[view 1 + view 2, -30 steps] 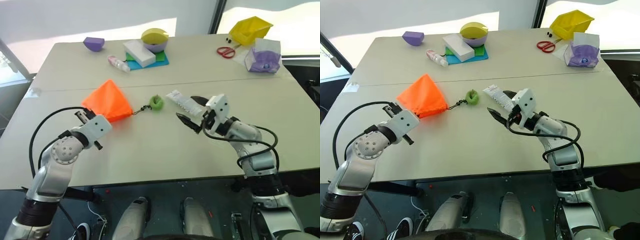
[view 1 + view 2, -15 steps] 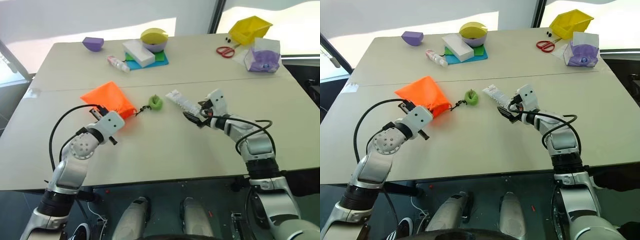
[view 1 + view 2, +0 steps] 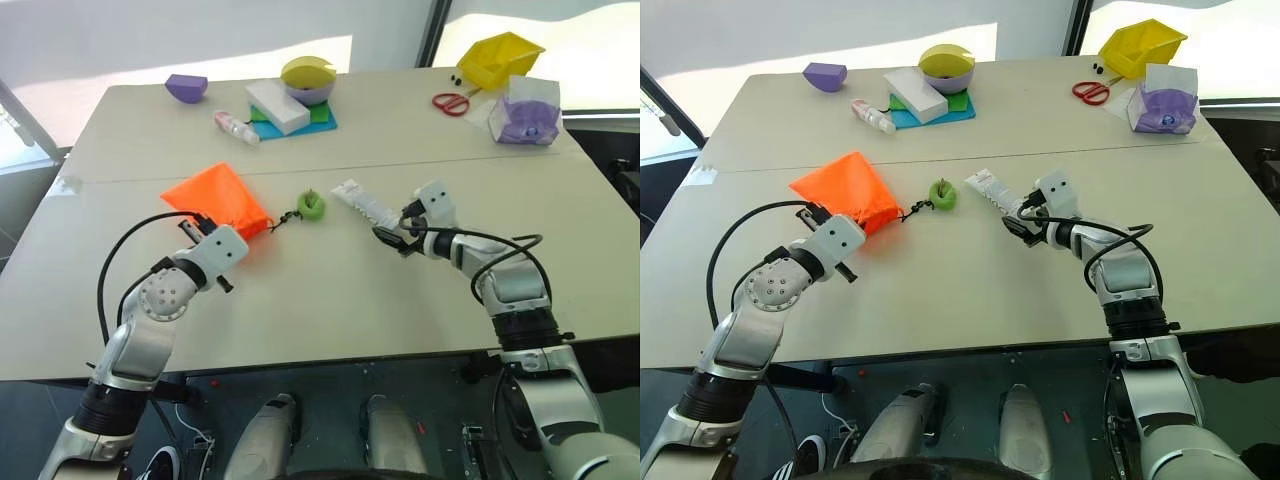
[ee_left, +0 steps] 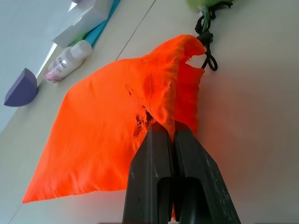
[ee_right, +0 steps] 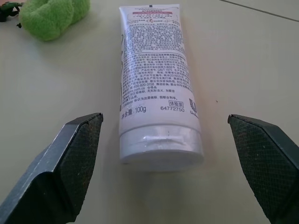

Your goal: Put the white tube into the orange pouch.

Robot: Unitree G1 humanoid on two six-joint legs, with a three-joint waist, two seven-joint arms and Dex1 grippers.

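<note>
On the table [image 3: 300,300], the right pincer [image 5: 161,163] has dropped to frame the lying white tube's [image 5: 156,88] cap with wide-open fingers, ready to close, while the left pincer [image 4: 169,140] stays pinched on the orange pouch [image 3: 215,198].

Legible print appears on one item: the white tube [image 5: 156,79], lying flat on the worktop [image 5: 243,60]. Near its cap end, the tube carries "100g" and the number "64772750" on one line. Directly above "64772750" sits a small boxed label of three Chinese characters (reads as 体验装). Above these, several lines of dense small Chinese print include the digit string "400-820-3158". The remaining fine print, and the small red-bordered panel at the crimped end, are too small to read. No other item shows legible text.
</note>
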